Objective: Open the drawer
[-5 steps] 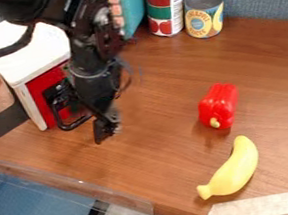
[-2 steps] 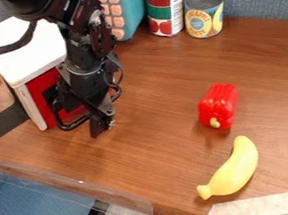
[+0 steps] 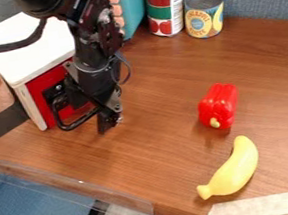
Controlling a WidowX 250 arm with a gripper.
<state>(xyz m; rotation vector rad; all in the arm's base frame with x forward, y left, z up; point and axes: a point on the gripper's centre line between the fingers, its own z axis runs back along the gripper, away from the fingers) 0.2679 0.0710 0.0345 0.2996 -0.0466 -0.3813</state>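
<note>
Brown tabletop [image 3: 169, 149]; drawer [image 3: 39, 92] (red-fronted) beside gripper [image 3: 108, 121].

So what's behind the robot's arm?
Peeking out beside the arm are a white box, its red front and a black handle. The rest of that front is covered, so I can't tell what's there.

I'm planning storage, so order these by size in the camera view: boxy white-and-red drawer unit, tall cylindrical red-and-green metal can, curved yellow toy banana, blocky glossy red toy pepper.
1. Drawer unit
2. Can
3. Banana and pepper: too alike in area to rank
</note>
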